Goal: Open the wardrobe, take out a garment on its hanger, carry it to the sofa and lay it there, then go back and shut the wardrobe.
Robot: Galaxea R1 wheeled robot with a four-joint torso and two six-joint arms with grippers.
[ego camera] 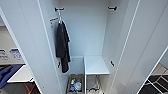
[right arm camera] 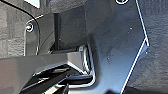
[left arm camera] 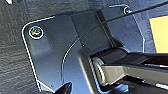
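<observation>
Down low and close, a small open box of bright odds and ends [ego camera: 75, 85] sits on the floor of the tall white wardrobe [ego camera: 86, 30], beside a flat white shelf [ego camera: 95, 65]. Both white doors stand wide open, so the opening step looks done. Farther in, a long black garment [ego camera: 62, 46] hangs from a pale hook at the top. I see no white T-shirt inside. The next job seems to be shutting the doors. Both jaws stand open.
</observation>
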